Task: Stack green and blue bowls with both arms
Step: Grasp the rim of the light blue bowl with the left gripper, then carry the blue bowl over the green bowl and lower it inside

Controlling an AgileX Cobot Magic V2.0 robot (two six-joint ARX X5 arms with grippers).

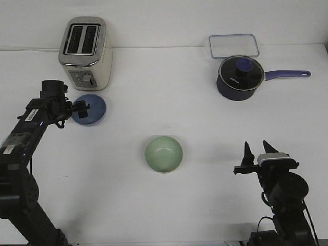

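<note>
The periwinkle blue bowl (92,109) sits on the white table in front of the toaster, at the left. My left gripper (82,108) is at the bowl's left rim, its fingers wide open over the rim. The bowl rests on the table. The pale mint green bowl (164,154) stands upright and empty at the table's middle. My right gripper (257,150) is open and empty at the front right, fingers pointing up and away, well to the right of the green bowl.
A silver and cream toaster (85,54) stands at the back left, just behind the blue bowl. A dark navy saucepan (240,78) with a purple handle and a clear lidded container (233,46) stand at the back right.
</note>
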